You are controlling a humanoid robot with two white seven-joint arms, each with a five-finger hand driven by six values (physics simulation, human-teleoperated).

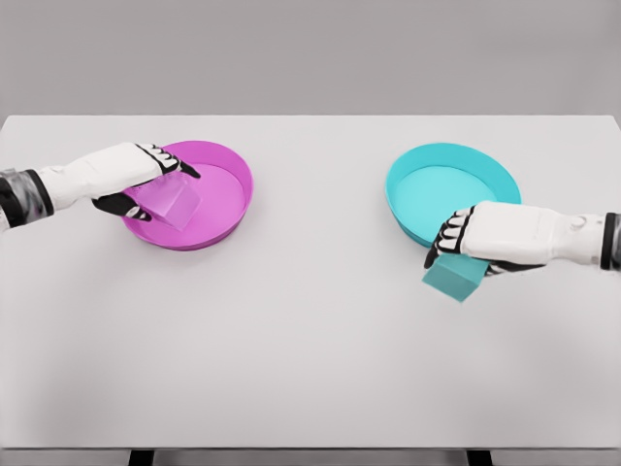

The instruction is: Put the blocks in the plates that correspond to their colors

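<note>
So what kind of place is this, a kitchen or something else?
Not a kitchen: apparently a bare simulated test bench. A plain white table against a blank grey wall holds only a magenta plate and a cyan plate.

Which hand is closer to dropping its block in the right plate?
Left. The left hand holds the pink block over the pink plate; the right hand's teal block is outside the teal plate.

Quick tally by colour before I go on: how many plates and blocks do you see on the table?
Magenta: 2, the magenta plate and the magenta block held over it by the left hand.
Cyan: 2, the cyan plate and the cyan block held beside it by the right hand.
Total: 4.
</note>
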